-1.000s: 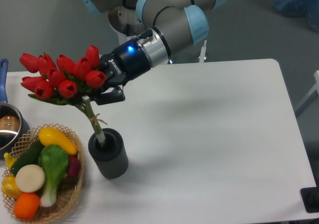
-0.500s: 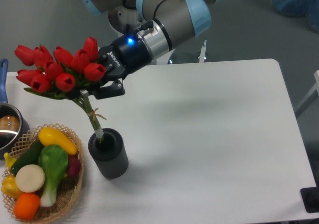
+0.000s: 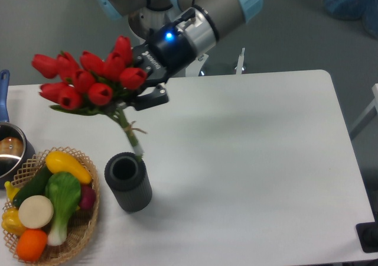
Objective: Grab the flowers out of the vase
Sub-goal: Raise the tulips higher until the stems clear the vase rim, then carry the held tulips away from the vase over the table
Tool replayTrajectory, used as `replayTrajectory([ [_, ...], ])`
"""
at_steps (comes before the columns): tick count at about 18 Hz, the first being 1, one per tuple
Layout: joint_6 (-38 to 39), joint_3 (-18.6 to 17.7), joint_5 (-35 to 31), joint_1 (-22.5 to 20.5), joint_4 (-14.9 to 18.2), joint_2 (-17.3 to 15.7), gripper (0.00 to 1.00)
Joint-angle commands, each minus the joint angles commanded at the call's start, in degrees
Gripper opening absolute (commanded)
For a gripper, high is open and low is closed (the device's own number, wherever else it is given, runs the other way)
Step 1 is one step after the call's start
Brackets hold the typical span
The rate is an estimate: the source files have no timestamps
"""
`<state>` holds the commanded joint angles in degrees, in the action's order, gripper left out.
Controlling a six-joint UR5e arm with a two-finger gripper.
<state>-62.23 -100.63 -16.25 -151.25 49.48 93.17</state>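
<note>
The arm was observed entering from the top of the view, its grey links and pale-blue joint caps angled down and to the left. A silver wrist ring and a lit blue indicator were noted just behind the black tool (image 3: pixel 137 97). The tool was held tilted, pointing down-left, well above the surface. Its dark fingers (image 3: pixel 155 99) were seen closed around the flowers (image 3: pixel 88 83) just beneath the red heads.
</note>
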Motion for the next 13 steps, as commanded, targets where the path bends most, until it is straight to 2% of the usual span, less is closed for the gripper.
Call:
replayTrajectory([
  [4, 0.4, -0.3, -1.1, -4.7, 0.1, -0.9, 0.38],
  [8, 0.0, -0.1, -9.6, -6.5, 0.1, -0.9, 0.38],
  [13, -0.2, 1.2, -10.6, -9.1, -0.1, -0.3, 0.38],
])
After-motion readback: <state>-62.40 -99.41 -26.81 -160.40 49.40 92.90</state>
